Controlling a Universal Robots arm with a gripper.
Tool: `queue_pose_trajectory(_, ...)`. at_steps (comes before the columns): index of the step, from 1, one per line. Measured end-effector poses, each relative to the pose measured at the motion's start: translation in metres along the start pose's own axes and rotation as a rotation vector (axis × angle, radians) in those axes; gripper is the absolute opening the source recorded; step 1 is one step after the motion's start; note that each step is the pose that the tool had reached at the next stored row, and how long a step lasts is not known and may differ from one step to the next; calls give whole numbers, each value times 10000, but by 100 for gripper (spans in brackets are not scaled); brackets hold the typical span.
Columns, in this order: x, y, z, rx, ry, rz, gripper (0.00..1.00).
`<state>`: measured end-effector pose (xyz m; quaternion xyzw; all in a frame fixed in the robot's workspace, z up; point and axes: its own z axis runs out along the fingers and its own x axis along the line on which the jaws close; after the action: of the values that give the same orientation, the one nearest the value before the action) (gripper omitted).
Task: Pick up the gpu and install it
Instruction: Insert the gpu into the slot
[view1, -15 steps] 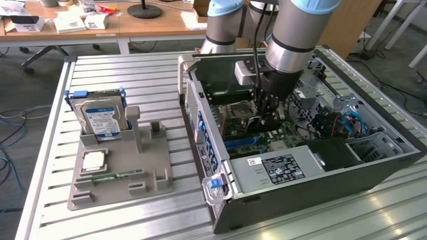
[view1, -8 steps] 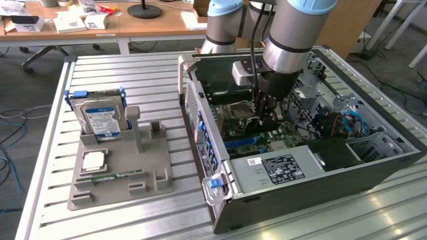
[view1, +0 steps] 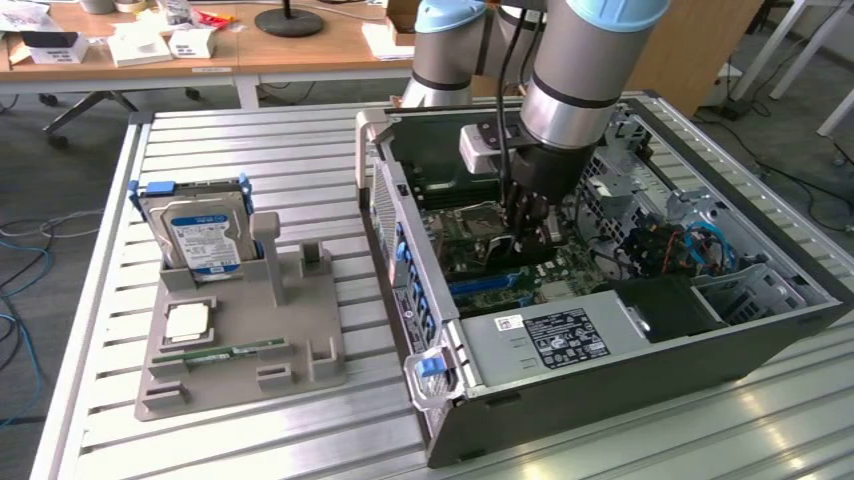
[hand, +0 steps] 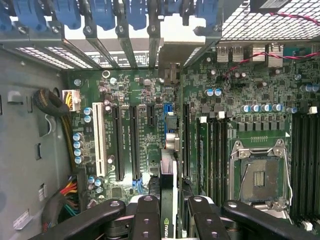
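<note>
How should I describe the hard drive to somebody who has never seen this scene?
A grey stand lies on the slatted table, at the exterior view's left of the open computer case. The hard drive stands upright at its far end. Unlike the square chip and narrow green memory stick lying flat on the stand, it is silver with a blue-and-white label.

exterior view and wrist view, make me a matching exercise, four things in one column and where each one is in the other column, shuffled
Things
1. gpu
2. hard drive
3. memory stick
4. power supply

Places
a. lying flat on the grey holder
b. inside the case, beside the motherboard
c. gripped between the jaws, above the motherboard
d. standing upright in the grey holder

Pairs: 1-c, 2-d, 3-a, 4-b
</note>
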<state>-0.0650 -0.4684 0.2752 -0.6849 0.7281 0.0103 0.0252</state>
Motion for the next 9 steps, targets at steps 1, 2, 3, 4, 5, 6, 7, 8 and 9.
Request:
queue_pose_trajectory(1,0,1,9,0,0,0,26)
queue_pose_trajectory(2,1,2,18,0,0,0,26)
queue_pose_trajectory(3,1,3,26,1,0,1,26)
queue_pose_trajectory(4,2,4,34,0,0,0,26)
queue_pose_trajectory(5,2,4,42,0,0,0,26)
queue_pose_trajectory(6,2,5,50,0,0,1,26)
queue_pose_trajectory(7,3,6,57,1,-1,0,26)
queue_pose_trajectory(8,3,6,64,0,0,0,26)
queue_pose_trajectory(9,4,7,71,0,0,0,26)
